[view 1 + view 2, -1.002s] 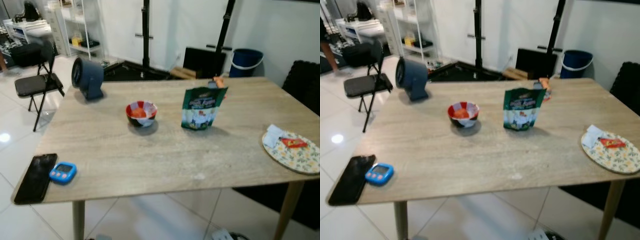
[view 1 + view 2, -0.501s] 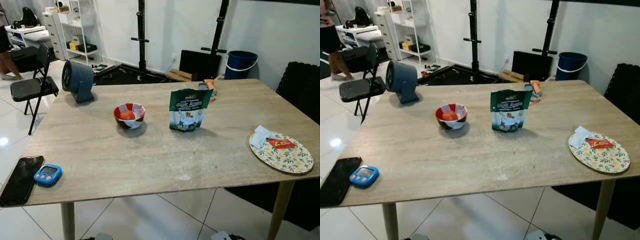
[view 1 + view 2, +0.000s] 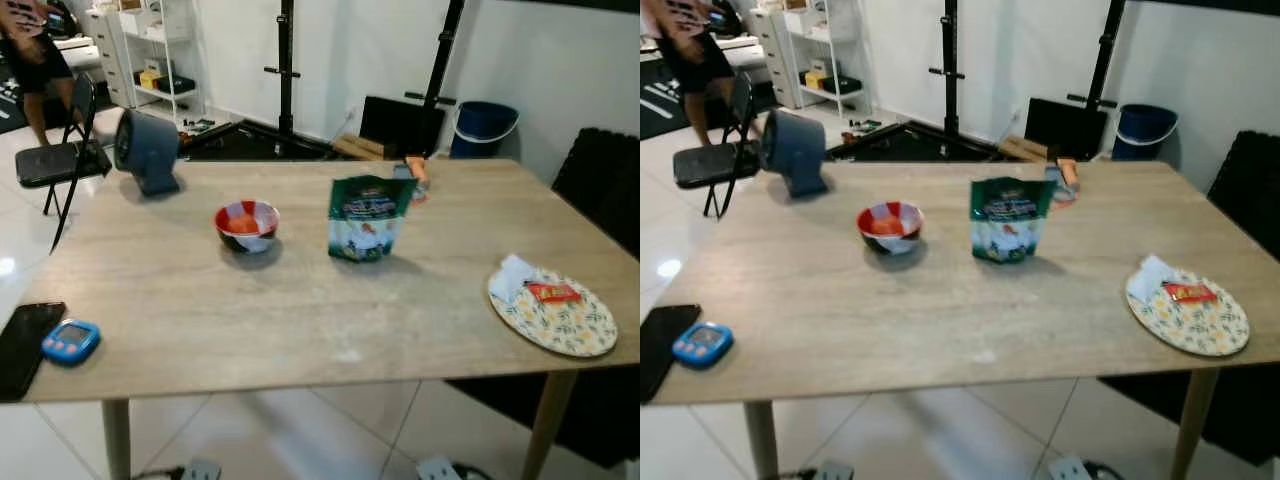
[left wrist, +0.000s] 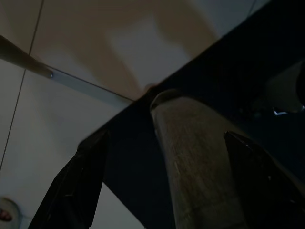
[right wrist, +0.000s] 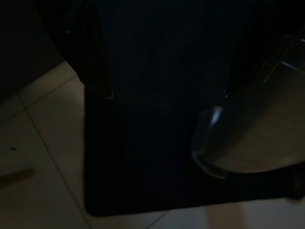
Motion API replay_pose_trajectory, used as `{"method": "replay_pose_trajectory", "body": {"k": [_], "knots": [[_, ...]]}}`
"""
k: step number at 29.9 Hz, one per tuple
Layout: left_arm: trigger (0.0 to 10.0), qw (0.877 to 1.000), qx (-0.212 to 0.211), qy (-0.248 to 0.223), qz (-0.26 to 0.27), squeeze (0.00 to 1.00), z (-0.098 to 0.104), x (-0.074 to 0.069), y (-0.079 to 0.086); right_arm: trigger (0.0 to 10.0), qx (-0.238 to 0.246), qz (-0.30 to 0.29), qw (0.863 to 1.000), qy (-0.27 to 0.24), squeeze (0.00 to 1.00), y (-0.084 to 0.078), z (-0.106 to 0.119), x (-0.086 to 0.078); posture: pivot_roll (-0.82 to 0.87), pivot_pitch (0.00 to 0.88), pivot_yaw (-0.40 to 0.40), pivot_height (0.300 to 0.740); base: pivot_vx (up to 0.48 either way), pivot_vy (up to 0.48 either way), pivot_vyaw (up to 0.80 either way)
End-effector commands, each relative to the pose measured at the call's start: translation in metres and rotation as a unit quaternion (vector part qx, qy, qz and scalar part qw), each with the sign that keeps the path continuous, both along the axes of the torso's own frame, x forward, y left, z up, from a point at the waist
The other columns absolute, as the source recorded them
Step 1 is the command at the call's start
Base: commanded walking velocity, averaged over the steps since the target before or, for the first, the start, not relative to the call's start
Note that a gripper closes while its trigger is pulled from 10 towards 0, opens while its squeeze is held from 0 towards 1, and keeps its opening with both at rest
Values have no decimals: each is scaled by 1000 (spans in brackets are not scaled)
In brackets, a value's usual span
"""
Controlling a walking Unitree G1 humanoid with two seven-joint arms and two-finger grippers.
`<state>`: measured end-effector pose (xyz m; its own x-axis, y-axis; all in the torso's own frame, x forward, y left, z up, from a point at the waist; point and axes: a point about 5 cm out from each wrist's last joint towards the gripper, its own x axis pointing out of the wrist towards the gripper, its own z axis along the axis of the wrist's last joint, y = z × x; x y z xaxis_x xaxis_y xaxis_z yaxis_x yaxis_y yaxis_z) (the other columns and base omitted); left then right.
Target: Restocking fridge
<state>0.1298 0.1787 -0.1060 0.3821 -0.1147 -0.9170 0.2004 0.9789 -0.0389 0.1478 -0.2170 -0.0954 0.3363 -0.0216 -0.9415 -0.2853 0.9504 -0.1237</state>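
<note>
A wooden table (image 3: 300, 310) stands before me. On it are a red-and-white bowl (image 3: 247, 224) holding something orange, an upright green snack bag (image 3: 363, 217) with a small orange item (image 3: 416, 172) behind it, and a floral plate (image 3: 565, 330) at the right edge bearing a red packet (image 3: 552, 292) and a white napkin (image 3: 512, 277). In the left wrist view my left gripper (image 4: 167, 136) hangs open over floor tiles, a pale cylindrical leg beyond its fingers. In the dark right wrist view my right gripper (image 5: 167, 95) hangs open above the floor.
A blue fan (image 3: 146, 152) stands at the table's far left corner. A black phone (image 3: 20, 345) and a blue timer (image 3: 70, 341) lie at its near left edge. Beyond are a folding chair (image 3: 55, 155), a person (image 3: 35, 50), a blue bin (image 3: 483, 128) and a black seat (image 3: 605, 190).
The camera has shifted, so the whole scene has slid a little. A person has come into view at the far left. Nothing on the table has moved.
</note>
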Motion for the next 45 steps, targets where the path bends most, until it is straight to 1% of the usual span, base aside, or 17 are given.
{"method": "replay_pose_trajectory", "body": {"k": [1, 4, 20, 24, 27, 30, 31, 32, 33, 34, 35, 37, 40, 43, 44, 45], "knots": [[10000, 1000, -2, 22, 2, 0, -4, -11, -1, 10000, 10, 7, 1000, 6, 0, 5, -2, -4, -66, 0, -27, 740, 0, 0, 0], [10000, 1000, -2, 22, 4, 0, -4, -11, -1, 10000, 22, 11, 1000, 7, 0, 7, -2, -3, -66, 0, -27, 740, 0, 0, 790], [10000, 1000, -3, 21, 6, 0, -3, -10, 3, 10000, 29, 14, 999, 9, 0, 7, -2, -4, -66, 0, -27, 740, 0, 0, 790], [10000, 1000, -3, 21, 7, 0, -3, -9, 3, 10000, 26, 32, 999, 5, 0, 8, -2, -2, -65, 0, -27, 740, 0, 0, 755], [10000, 1000, -3, 21, 7, 0, -3, -9, 3, 10000, 41, 49, 998, -10, 0, 12, 0, 1, -65, 0, -27, 740, 0, 0, 0], [10000, 1000, -3, 21, 7, 0, -3, -9, 3, 10000, 48, 55, 997, -14, 0, 13, 0, 2, -65, 0, -27, 740, 0, 0, 0], [10000, 1000, -3, 21, 7, 0, -3, -9, 3, 10000, 85, 87, 992, -24, 0, 21, 2, 6, -67, 0, -22, 740, 0, 0, 0], [10000, 1000, -3, 21, 7, 0, -3, -9, 3, 10000, 97, 110, 989, -21, 0, 24, 2, 6, -67, 0, -22, 740, 0, 0, 0], [10000, 1000, -3, 21, 7, 0, -3, -9, 4, 10000, 104, 125, 987, -18, 0, 25, 3, 6, -67, 0, -22, 740, 0, 0, 0], [10000, 1000, -3, 21, 7, 0, -3, -9, 4, 10000, 104, 125, 987, -18, 0, 25, 3, 6, -67, 0, -22, 740, 0, 0, 0], [10000, 1000, -2, 21, 7, 0, -2, -9, 4, 10000, 107, 150, 983, -9, 0, 27, 3, 6, -67, 0, -22, 740, 0, 0, 0], [10000, 1000, -2, 21, 7, 0, -2, -8, 4, 10000, 113, 180, 977, 2, 0, 30, 3, 5, -67, 0, -22, 740, 0, 0, 0], [10000, 1000, -3, 21, 8, 0, -2, -9, 4, 10000, 126, 183, 975, 4, 0, 32, 3, 4, -65, 0, -25, 740, 0, 0, 0], [10000, 1000, -5, 22, 9, 0, -3, -9, 2, 10000, 191, 172, 967, 6, 0, 40, 5, 3, -64, 0, -27, 740, 0, 0, 0], [10000, 1000, -5, 22, 9, 0, -3, -10, 2, 10000, 202, 175, 964, 8, 0, 41, 5, 2, -64, 0, -27, 740, 0, 0, 0], [10000, 1000, -5, 22, 9, 0, -3, -10, 2, 10000, 202, 175, 964, 8, 0, 41, 5, 2, -64, 0, -27, 740, 0, 0, 0]]}}
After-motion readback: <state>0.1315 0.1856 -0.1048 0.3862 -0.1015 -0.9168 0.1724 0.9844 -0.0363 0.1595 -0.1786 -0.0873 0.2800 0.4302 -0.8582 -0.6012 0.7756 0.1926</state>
